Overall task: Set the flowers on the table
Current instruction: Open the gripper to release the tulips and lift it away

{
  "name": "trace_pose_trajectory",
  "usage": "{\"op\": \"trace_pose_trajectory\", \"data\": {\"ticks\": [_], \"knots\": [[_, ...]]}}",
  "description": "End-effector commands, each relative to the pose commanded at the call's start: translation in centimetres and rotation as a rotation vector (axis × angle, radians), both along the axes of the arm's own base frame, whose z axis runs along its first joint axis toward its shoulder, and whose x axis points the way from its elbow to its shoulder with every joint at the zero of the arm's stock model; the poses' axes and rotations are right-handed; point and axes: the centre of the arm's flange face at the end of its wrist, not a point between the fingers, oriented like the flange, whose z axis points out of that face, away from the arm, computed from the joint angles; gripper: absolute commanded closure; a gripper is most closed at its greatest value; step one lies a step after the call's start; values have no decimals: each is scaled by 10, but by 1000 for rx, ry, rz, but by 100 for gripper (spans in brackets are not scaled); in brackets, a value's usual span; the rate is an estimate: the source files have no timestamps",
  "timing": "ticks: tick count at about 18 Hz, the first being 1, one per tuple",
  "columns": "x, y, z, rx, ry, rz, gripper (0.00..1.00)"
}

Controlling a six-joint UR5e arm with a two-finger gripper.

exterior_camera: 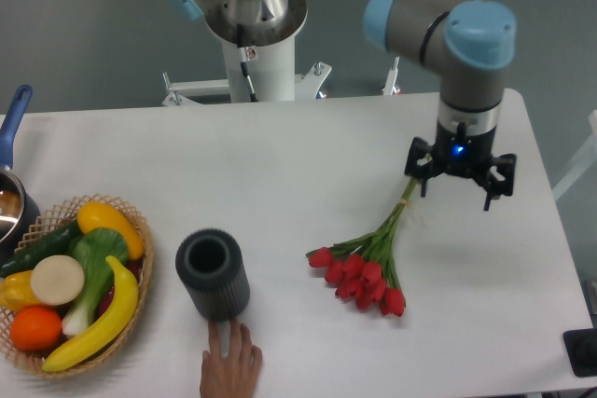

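The flowers (365, 270), a bunch of red tulip buds on long green stems, lie flat on the white table (280, 165) right of centre, buds toward the front and stems pointing up and right. My gripper (460, 180) hangs above the table beyond the stem ends, raised clear of them. It is open and nothing sits between its fingers.
A dark ribbed cylindrical vase (213, 274) stands upright at front left of centre, with a human hand (229, 366) touching its base from the front edge. A wicker basket (140, 272) of fruit and vegetables sits at far left, a blue-handled pot (11, 198) behind it.
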Motion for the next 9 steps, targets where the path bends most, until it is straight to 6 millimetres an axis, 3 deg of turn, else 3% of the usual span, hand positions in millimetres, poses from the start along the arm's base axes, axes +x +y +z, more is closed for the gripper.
{"op": "trace_pose_trajectory", "data": {"ticks": [5, 9], "knots": [[-20, -51, -9, -29, 3, -104, 0], [-30, -68, -11, -12, 5, -124, 0]]}}
